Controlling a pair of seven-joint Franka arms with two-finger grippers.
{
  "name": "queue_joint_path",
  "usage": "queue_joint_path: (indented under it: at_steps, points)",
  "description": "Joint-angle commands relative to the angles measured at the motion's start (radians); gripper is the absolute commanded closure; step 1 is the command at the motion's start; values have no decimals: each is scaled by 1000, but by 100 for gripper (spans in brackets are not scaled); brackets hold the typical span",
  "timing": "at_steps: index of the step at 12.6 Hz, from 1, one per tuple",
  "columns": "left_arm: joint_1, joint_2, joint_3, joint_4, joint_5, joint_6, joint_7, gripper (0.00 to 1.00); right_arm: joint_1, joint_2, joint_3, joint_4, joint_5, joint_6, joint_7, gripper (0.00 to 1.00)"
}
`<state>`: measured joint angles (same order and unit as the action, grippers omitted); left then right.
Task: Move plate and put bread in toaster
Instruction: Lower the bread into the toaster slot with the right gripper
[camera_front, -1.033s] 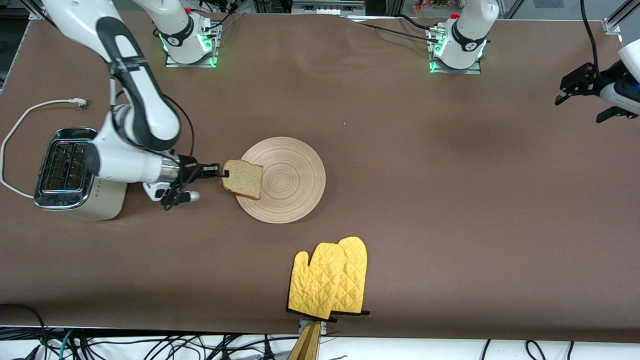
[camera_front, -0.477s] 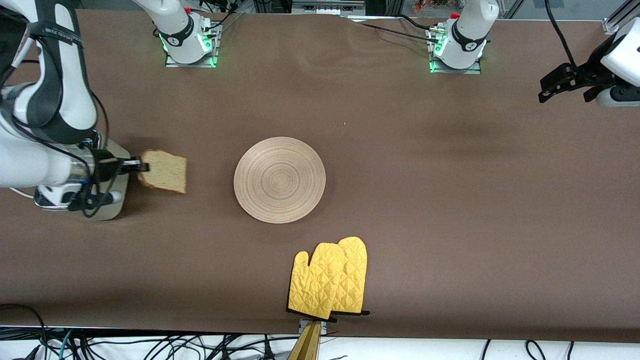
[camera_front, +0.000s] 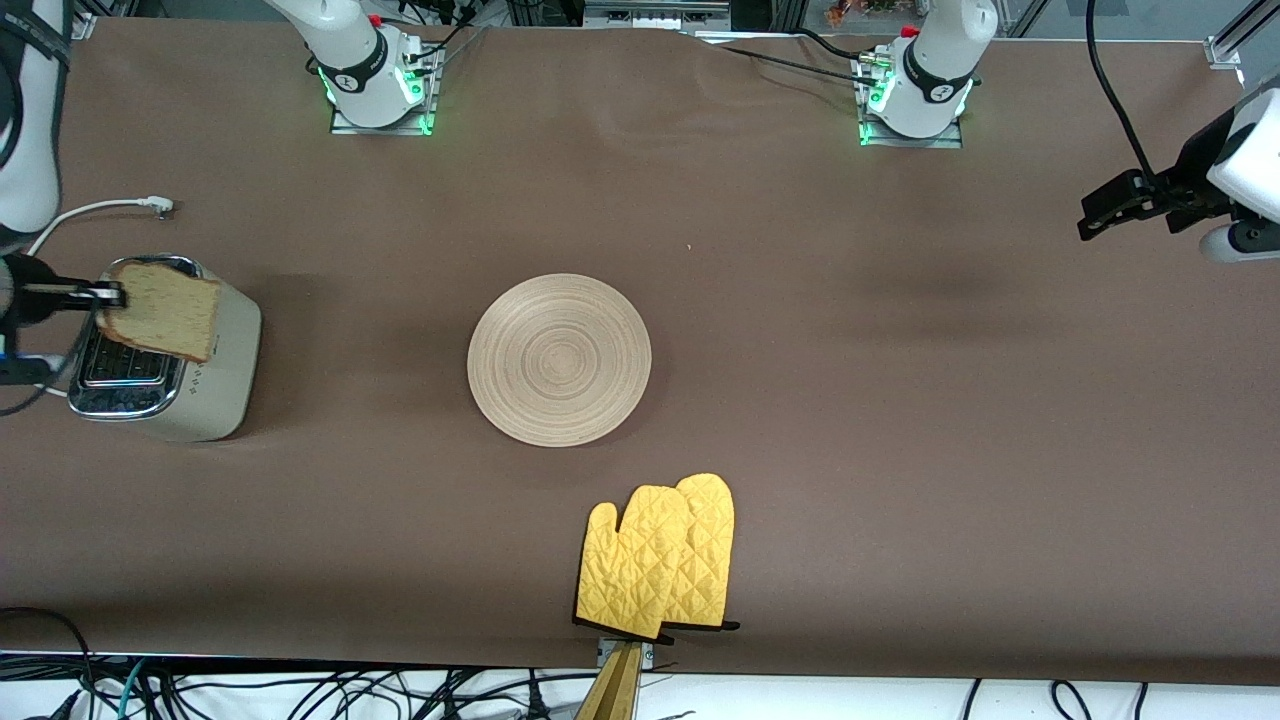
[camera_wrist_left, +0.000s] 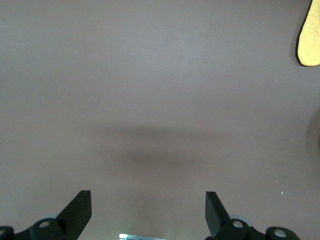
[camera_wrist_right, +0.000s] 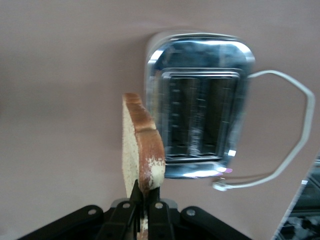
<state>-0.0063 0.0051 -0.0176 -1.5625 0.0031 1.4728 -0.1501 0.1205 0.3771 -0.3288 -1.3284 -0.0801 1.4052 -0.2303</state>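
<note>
Speckled square bread (camera_front: 162, 309) hangs over chrome-topped toaster (camera_front: 215, 385).

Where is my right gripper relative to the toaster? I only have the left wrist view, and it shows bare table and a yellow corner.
Observer: The right gripper is over the toaster, shut on the bread.
Operator: Is the slice in a slot yet?
Observer: No. In the right wrist view the bread hangs edge-down above and beside the two open slots, not inside either.
Operator: And the plate?
Observer: The plate lies mid-table with nothing on it, farther from the front camera than the yellow oven mitts.
Operator: My left gripper?
Observer: The left gripper waits open over the left arm's end of the table.
</note>
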Motion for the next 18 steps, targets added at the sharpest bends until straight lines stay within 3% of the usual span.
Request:
queue_joint_path:
  at_steps: [1, 12, 13, 14, 15, 18]
  points:
    - [3, 12, -4, 39, 3, -23, -12, 0, 1, 12, -56, 32, -41, 17, -63, 100]
    - [26, 13, 1, 39, -28, -25, -2, 0, -36, 108, -56, -21, -29, 103, -89, 100]
    - [25, 13, 1, 39, -28, -25, -2, 0, -36, 120, -56, -21, -29, 116, -90, 90]
    - [25, 13, 1, 39, -28, -25, -3, 0, -35, 121, -55, -21, -26, 133, -81, 18]
    - [25, 13, 1, 39, -28, -25, -2, 0, -35, 118, -53, -17, -20, 152, -90, 0]
    - [25, 13, 1, 39, -29, -23, -2, 0, -30, 69, -46, -14, 45, 143, -163, 0]
